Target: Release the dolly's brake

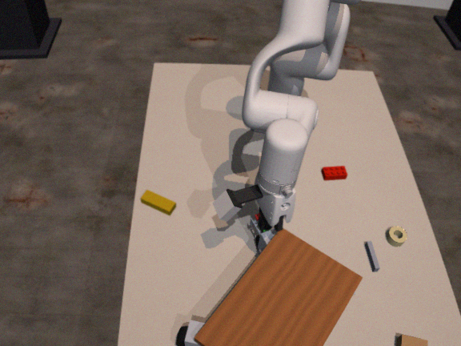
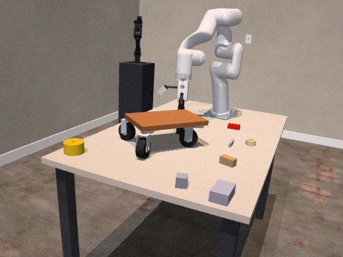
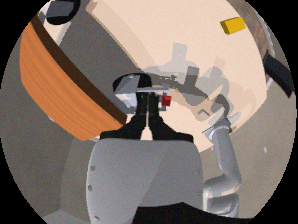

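The dolly (image 1: 280, 292) has a brown wooden deck on black casters and stands on the table; it also shows in the exterior view (image 2: 165, 119). My gripper (image 1: 264, 226) is shut and empty, pointing down at the dolly's far corner caster. In the wrist view the closed fingertips (image 3: 148, 111) sit right over the caster's brake pedal (image 3: 156, 99), which shows a small red end (image 3: 168, 100) to the right and a green mark by the fingers. Whether the tips touch the pedal I cannot tell. In the exterior view the gripper (image 2: 180, 104) stands just behind the deck's far edge.
On the table lie a yellow block (image 1: 158, 201), a red brick (image 1: 334, 172), a cream ring (image 1: 396, 234), a grey bar (image 1: 371, 255), a tan block (image 2: 228, 160), two grey cubes (image 2: 181, 180) (image 2: 222, 192) and a yellow cylinder (image 2: 74, 146). A black pedestal (image 2: 136, 86) stands behind.
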